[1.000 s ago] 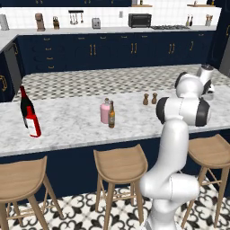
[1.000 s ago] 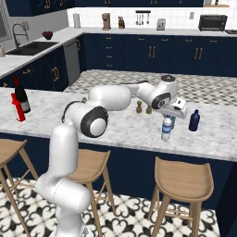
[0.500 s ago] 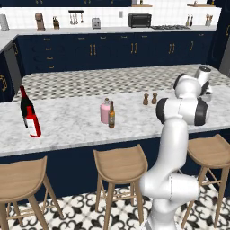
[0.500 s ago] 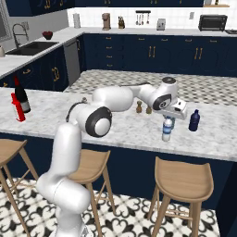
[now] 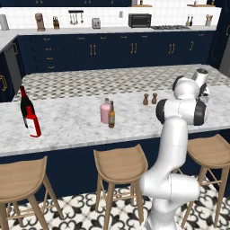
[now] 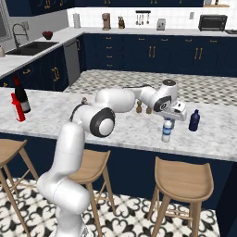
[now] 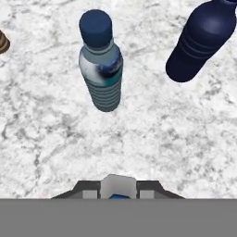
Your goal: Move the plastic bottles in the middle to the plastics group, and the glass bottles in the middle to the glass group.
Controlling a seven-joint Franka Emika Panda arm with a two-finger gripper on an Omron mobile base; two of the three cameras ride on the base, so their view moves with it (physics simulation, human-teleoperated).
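- Water bottle (image 6: 166, 130) stands upright on the counter (image 6: 125, 132) near its front edge. It is close to the navy bottle (image 6: 194, 120) but not touching it.
- Your gripper (image 6: 177, 113) holds a second water bottle by its top, just in front of the first. From the hand view the first bottle sits ahead of the fingertips, the second between them.
- The jaws are closed on the held bottle, though the tips barely rise into the hand view.
- Judging by where it is, the held bottle is still being lowered into place on the plastics side, so the step in hand is probably setting it down.
- To clear well after letting go, lift straight up first. Swing sideways only once you are above both bottle tops, as both are light and would tip at a nudge.
- Watch the two shakers (image 6: 144, 108) just behind your wrist as you swing back.
- Your next targets, the pink bottle (image 5: 104, 112) and beer bottle (image 5: 111, 115), wait side by side mid-counter. The wine bottle (image 5: 25, 104) and red bottle (image 5: 33, 124) stand at the far left end.
- Compared with a second ago, the standing water bottle and navy bottle sit where they were. Only your hand and the held bottle have shifted slightly, easing a little lower.
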